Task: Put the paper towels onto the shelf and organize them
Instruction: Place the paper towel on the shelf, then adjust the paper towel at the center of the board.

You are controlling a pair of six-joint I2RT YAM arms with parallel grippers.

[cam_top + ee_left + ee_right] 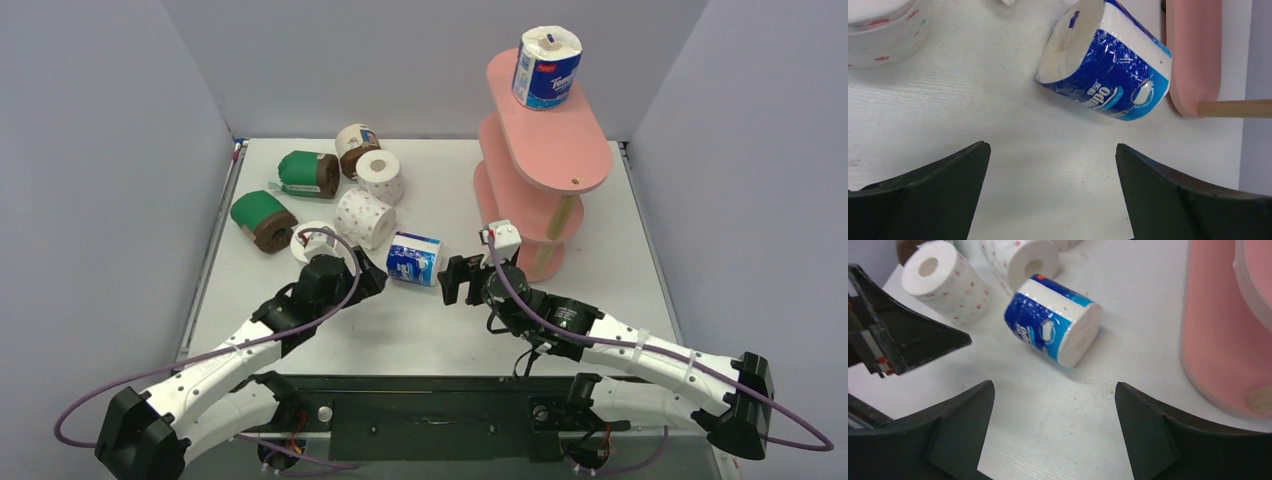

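Observation:
One blue-white paper towel roll (414, 258) lies on its side on the table between my two grippers, also seen in the left wrist view (1108, 65) and the right wrist view (1053, 325). My left gripper (372, 274) (1050, 147) is open just left of it, nothing between its fingers. On the roll's right, my right gripper (452, 283) (1053, 385) is open and empty too. The pink shelf (545, 165) stands at the back right with another blue-white roll (547, 68) upright on its top board.
Behind the left gripper lie three white pink-dotted rolls (364, 217) (380, 175) (313, 238), two green-wrapped rolls (308, 172) (263, 220) and a cream-wrapped one (355, 145). The shelf's bottom board (1213, 330) is close on the right gripper's right. Grey walls enclose the table.

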